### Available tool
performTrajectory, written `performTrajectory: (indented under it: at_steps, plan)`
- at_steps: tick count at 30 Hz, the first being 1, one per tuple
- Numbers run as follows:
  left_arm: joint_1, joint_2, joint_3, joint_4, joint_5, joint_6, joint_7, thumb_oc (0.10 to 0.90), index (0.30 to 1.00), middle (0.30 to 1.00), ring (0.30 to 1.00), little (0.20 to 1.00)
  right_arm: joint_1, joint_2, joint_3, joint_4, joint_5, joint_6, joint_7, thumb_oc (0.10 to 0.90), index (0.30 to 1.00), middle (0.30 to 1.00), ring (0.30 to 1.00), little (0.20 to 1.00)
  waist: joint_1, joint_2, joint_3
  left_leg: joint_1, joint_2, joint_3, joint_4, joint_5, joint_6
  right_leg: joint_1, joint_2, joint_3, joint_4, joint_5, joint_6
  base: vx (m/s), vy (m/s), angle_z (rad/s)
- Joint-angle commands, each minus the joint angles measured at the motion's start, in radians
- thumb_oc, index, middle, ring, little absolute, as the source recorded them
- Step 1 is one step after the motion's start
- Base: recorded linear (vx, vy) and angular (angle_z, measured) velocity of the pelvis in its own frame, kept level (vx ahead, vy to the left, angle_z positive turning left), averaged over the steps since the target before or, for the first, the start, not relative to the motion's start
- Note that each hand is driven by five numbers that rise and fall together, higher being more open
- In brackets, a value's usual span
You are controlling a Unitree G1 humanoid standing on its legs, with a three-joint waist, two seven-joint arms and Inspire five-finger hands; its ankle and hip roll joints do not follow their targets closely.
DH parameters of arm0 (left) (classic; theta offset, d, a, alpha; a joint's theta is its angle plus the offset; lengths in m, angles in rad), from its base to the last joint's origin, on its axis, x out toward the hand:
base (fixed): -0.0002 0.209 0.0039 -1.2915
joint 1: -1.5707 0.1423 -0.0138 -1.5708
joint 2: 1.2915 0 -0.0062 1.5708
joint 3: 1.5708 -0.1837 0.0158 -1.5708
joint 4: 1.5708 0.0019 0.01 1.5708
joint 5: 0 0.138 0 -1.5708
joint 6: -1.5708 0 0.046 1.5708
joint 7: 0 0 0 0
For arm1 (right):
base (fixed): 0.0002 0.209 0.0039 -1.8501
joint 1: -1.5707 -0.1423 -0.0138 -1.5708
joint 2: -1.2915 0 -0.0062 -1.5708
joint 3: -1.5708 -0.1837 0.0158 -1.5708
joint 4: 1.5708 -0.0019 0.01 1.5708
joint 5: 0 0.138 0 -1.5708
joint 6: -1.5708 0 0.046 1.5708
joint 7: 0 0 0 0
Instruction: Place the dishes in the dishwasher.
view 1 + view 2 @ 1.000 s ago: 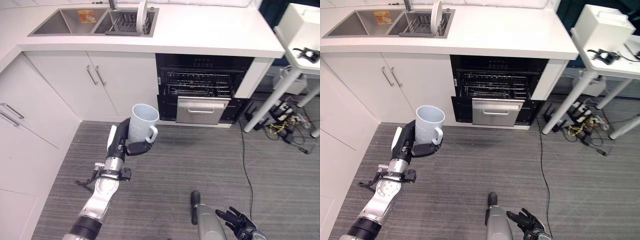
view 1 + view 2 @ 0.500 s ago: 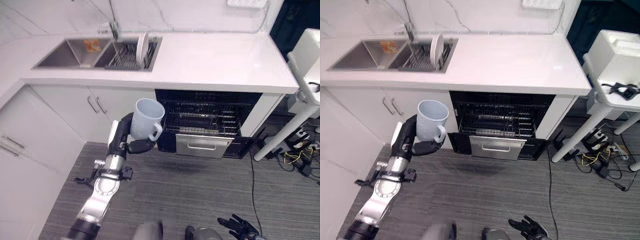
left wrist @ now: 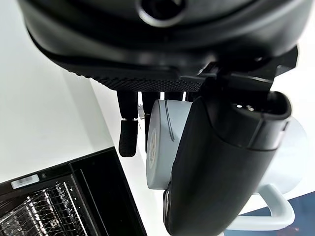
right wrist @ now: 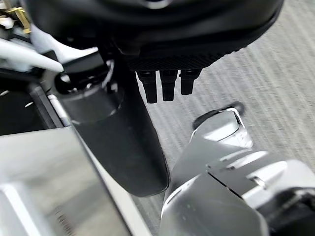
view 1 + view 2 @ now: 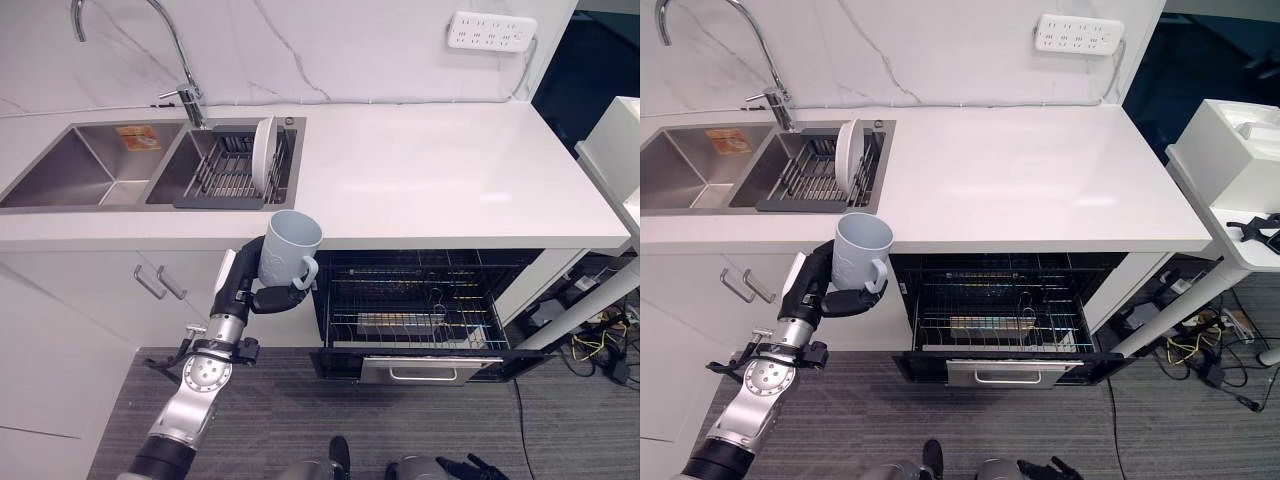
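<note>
A pale blue mug [image 5: 288, 243] with a handle is held upright, mouth up, in my left hand [image 5: 243, 285], whose fingers and thumb curl round its lower wall. In the left wrist view the mug [image 3: 160, 147] shows behind the thumb [image 3: 221, 172]. It hangs level with the counter's front edge, just left of the open dishwasher [image 5: 420, 310], whose wire rack [image 5: 410, 300] is pulled out behind its upright front panel. A white plate [image 5: 262, 150] stands on edge in the sink's drying rack. My right hand [image 4: 167, 83] hangs low over the floor, fingers straight, holding nothing.
A white counter [image 5: 430, 180] runs above the dishwasher, with a double steel sink [image 5: 90, 180] and tap at its left. White cupboard doors [image 5: 150, 290] are below the sink. A white table [image 5: 1230, 170] and floor cables [image 5: 1200, 350] are at the right.
The camera has tilted up and moved, so the counter, wall and dishwasher inside now show. The mug stays in my left hand, held near the counter's edge.
</note>
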Motion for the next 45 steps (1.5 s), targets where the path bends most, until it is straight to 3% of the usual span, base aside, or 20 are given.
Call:
performTrajectory:
  at_steps: [1, 2, 3, 4, 5, 8, 10, 11, 15, 19, 25, 32, 45]
  plan:
    - [-0.084, 0.022, 0.046, -0.163, 0.011, -0.084, 0.035, 0.4, 0.3, 0.3, 0.3, 0.3, -0.014, -0.03, 0.03, -0.022, -0.019, -0.018, -0.003, 0.8, 0.9, 0.9, 0.9, 0.9, 0.015, 0.043, -0.009, 0.026, 0.077, -0.03, 0.049, -0.143, -0.089, 0.076, 0.015, -0.056, -0.216, 0.067, 0.008, -0.02, -0.204, -0.08]
    - [-0.086, 0.021, 0.044, -0.163, 0.019, -0.088, 0.044, 0.4, 0.3, 0.3, 0.3, 0.3, -0.02, -0.028, 0.03, -0.015, -0.016, -0.014, -0.005, 0.8, 0.9, 0.9, 0.9, 0.9, 0.016, 0.039, -0.007, 0.033, 0.087, -0.035, 0.049, -0.15, -0.097, 0.078, -0.036, -0.046, -0.309, 0.12, 0.03, -0.04, -0.298, -0.22]
    - [-0.082, 0.025, 0.044, -0.162, 0.028, -0.097, 0.051, 0.4, 0.3, 0.3, 0.3, 0.3, -0.031, -0.028, 0.021, -0.003, -0.022, -0.006, 0.0, 0.8, 0.9, 0.9, 0.9, 0.9, 0.019, 0.031, -0.002, 0.044, 0.099, -0.031, 0.049, -0.162, -0.106, 0.053, -0.09, -0.033, -0.326, 0.158, 0.051, -0.04, -0.353, -0.18]
    - [-0.075, 0.031, 0.045, -0.161, 0.038, -0.106, 0.065, 0.4, 0.3, 0.3, 0.3, 0.3, -0.041, -0.03, 0.015, 0.011, -0.032, -0.003, 0.008, 0.8, 0.9, 0.9, 0.9, 0.9, 0.026, 0.025, -0.003, 0.047, 0.117, -0.023, 0.049, -0.168, -0.117, 0.043, -0.116, -0.024, -0.326, 0.145, 0.065, -0.04, -0.438, -0.18]
    - [-0.064, 0.034, 0.046, -0.167, 0.047, -0.102, 0.09, 0.4, 0.3, 0.3, 0.3, 0.3, -0.046, -0.039, 0.014, 0.026, -0.072, 0.004, 0.032, 0.8, 0.9, 0.9, 0.9, 0.9, 0.037, 0.019, -0.01, 0.044, 0.149, -0.009, 0.049, -0.16, -0.14, 0.056, -0.121, -0.032, -0.326, 0.088, 0.074, -0.01, -0.346, 0.01]
    - [-0.044, 0.034, 0.051, -0.181, 0.041, -0.087, 0.125, 0.4, 0.3, 0.3, 0.3, 0.3, -0.052, -0.042, 0.034, 0.04, -0.1, 0.013, 0.031, 0.8, 0.9, 0.9, 0.9, 0.9, 0.055, 0.0, -0.023, 0.04, 0.199, 0.013, 0.049, -0.134, -0.177, 0.074, -0.117, -0.058, -0.326, 0.038, 0.067, 0.02, -0.369, -0.05]
    - [-0.023, 0.025, 0.061, -0.202, 0.016, -0.063, 0.123, 0.4, 0.3, 0.3, 0.3, 0.3, -0.04, -0.056, 0.032, 0.034, -0.062, 0.024, 0.015, 0.8, 0.9, 0.9, 0.9, 0.9, 0.051, -0.005, -0.031, 0.03, 0.257, 0.033, 0.049, -0.106, -0.216, 0.092, -0.089, -0.091, -0.326, 0.0, 0.039, 0.0, -0.425, -0.02]
    - [-0.032, 0.016, 0.052, -0.197, 0.005, -0.077, 0.113, 0.4, 0.3, 0.3, 0.3, 0.3, -0.024, -0.07, 0.009, 0.035, -0.013, 0.018, 0.012, 0.8, 0.9, 0.9, 0.9, 0.9, 0.034, 0.001, -0.028, 0.016, 0.31, 0.076, 0.049, -0.069, -0.239, 0.102, -0.07, -0.123, -0.326, -0.02, 0.008, -0.03, -0.289, 0.19]
    - [-0.058, 0.002, 0.045, -0.182, -0.031, -0.088, 0.082, 0.4, 0.3, 0.3, 0.3, 0.3, -0.008, -0.084, -0.016, 0.028, 0.022, 0.009, 0.009, 0.8, 0.9, 0.9, 0.9, 0.9, 0.013, 0.007, -0.026, 0.0, 0.347, 0.137, 0.049, -0.042, -0.255, 0.111, -0.071, -0.17, -0.326, -0.029, -0.008, -0.04, -0.128, 0.78]
    - [-0.079, -0.008, 0.032, -0.168, -0.053, -0.094, 0.039, 0.4, 0.3, 0.3, 0.3, 0.3, 0.009, -0.082, -0.046, 0.021, 0.17, 0.001, 0.004, 0.8, 0.9, 0.9, 0.9, 0.9, -0.006, 0.011, -0.027, 0.001, 0.35, 0.183, 0.049, -0.041, -0.261, 0.122, -0.08, -0.198, -0.326, -0.031, -0.004, 0.0, -0.028, 0.38]
    - [-0.091, -0.017, 0.007, -0.158, -0.117, -0.082, 0.0, 0.4, 0.3, 0.3, 0.3, 0.3, 0.048, -0.07, -0.138, -0.053, 0.34, -0.052, -0.032, 0.8, 0.9, 0.9, 0.9, 0.9, -0.035, 0.018, -0.034, 0.012, 0.324, 0.166, 0.049, -0.056, -0.257, 0.114, -0.086, -0.169, -0.326, -0.018, 0.006, 0.03, 0.067, 0.04]
    - [-0.083, -0.022, 0.011, -0.119, -0.108, -0.096, 0.052, 0.4, 0.3, 0.3, 0.3, 0.3, 0.086, -0.039, -0.236, -0.141, 0.425, -0.195, -0.056, 0.8, 0.9, 0.9, 0.9, 0.9, -0.054, 0.0, -0.055, 0.047, 0.274, 0.151, 0.049, -0.109, -0.23, 0.079, -0.125, -0.114, -0.326, 0.025, 0.053, 0.03, 0.045, -0.19]
    - [-0.054, -0.032, 0.084, -0.092, -0.044, -0.092, 0.092, 0.4, 0.3, 0.3, 0.3, 0.3, 0.154, -0.017, -0.347, -0.716, 0.471, -0.409, -0.067, 0.8, 0.9, 0.9, 0.9, 0.9, -0.115, -0.044, -0.066, 0.092, 0.255, 0.188, 0.049, -0.145, -0.194, 0.058, -0.132, -0.05, -0.326, 0.051, 0.078, 0.0, 0.003, -0.25]
